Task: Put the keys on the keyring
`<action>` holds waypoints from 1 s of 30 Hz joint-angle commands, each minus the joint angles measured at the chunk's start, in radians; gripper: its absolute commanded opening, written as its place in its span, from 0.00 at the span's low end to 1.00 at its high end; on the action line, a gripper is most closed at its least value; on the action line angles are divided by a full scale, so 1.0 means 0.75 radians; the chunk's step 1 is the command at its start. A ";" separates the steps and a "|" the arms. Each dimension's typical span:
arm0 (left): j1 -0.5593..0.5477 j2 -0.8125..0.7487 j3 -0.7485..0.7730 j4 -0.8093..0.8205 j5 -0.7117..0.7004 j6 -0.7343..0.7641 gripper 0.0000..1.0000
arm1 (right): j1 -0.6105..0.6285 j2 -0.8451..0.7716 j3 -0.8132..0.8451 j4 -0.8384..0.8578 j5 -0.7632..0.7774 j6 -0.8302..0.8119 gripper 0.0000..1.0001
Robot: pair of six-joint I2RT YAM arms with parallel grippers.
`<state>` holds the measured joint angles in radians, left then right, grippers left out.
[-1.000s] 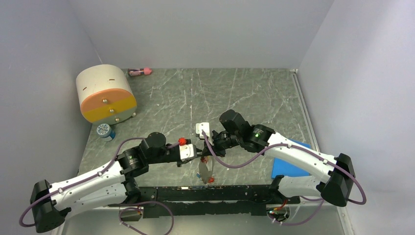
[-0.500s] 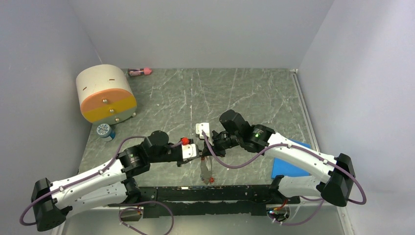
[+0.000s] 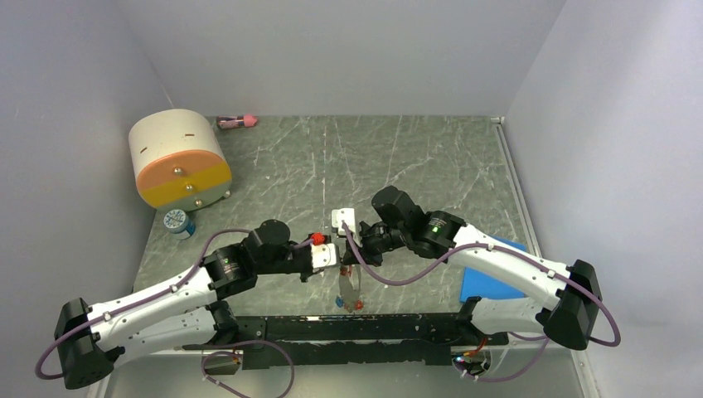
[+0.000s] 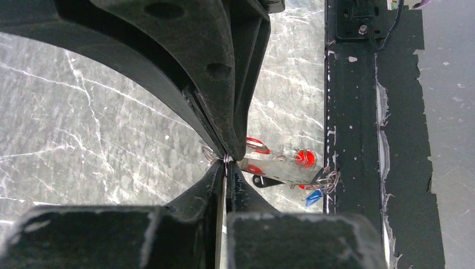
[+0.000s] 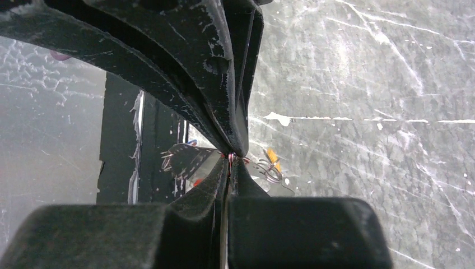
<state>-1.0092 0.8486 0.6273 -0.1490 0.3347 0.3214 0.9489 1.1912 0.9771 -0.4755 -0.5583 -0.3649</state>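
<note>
Just beyond my left gripper (image 4: 226, 161) hangs the keyring (image 4: 278, 168), red-headed keys (image 4: 305, 158) at its far end; I have just pinched shut on its thin wire beside my right gripper (image 5: 229, 157), likewise clamped there, so letting go with the right looks next.

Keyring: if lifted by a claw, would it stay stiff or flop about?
Likely floppy: the keyring is a flat plate on thin wire pinched in the left claw, keys bunched loosely at its end. Probably light, being thin; the fine wire could slip.
</note>
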 commanded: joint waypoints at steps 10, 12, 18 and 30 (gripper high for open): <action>-0.004 -0.001 0.055 0.010 0.012 -0.015 0.03 | 0.005 -0.031 0.060 0.055 -0.004 -0.006 0.08; -0.004 -0.005 0.045 0.028 0.004 -0.039 0.02 | 0.004 -0.038 0.053 0.070 0.007 0.006 0.25; -0.004 -0.058 -0.037 0.179 -0.058 -0.175 0.02 | 0.001 -0.150 -0.049 0.239 0.073 0.093 0.69; -0.004 -0.234 -0.304 0.672 -0.025 -0.315 0.03 | -0.143 -0.447 -0.371 0.701 -0.119 0.337 0.71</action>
<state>-1.0096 0.7162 0.4286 0.1368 0.2901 0.1219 0.9047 0.8928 0.7410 -0.1295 -0.5365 -0.2035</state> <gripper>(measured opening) 0.033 0.740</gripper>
